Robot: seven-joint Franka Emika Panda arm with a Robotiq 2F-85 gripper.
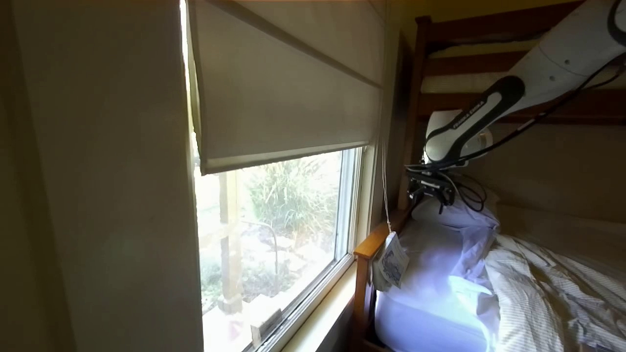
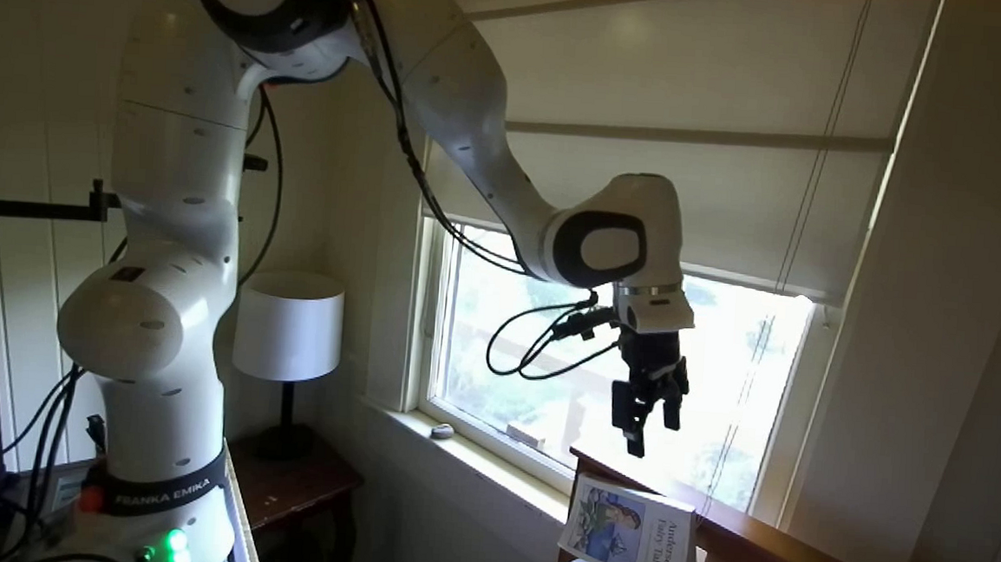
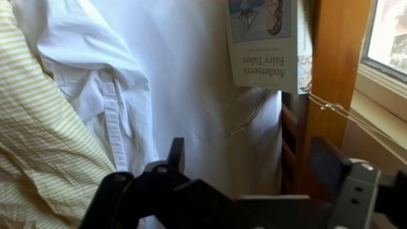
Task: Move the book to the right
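In an exterior view, the white paper book with a blue picture on its front (image 2: 628, 536) is sitting tilted, just beside the brown wooden bed rail (image 2: 762, 553). In the wrist view it is being shown at the upper right, over the white cloth bed surface (image 3: 190, 73). Nothing is being gripped: the jaws are being held wide apart, above the book and away from it.

The step in hand is being judged as the reach for the book. For a good reach, a slow trip down is being called for, with the jaws being lined up over the spine (image 3: 304, 51), the high edge near the rail. One side of the jaws is being wanted on the front and one on the back. The gap behind the book is being hidden, so a bump on the rail is being feared. A thin pale string (image 3: 332, 106) is running past the rail to a corner of the book, so a pinch of it is being guarded against. Once a firm grip is being made, a small lift is being advised before the move to the right.
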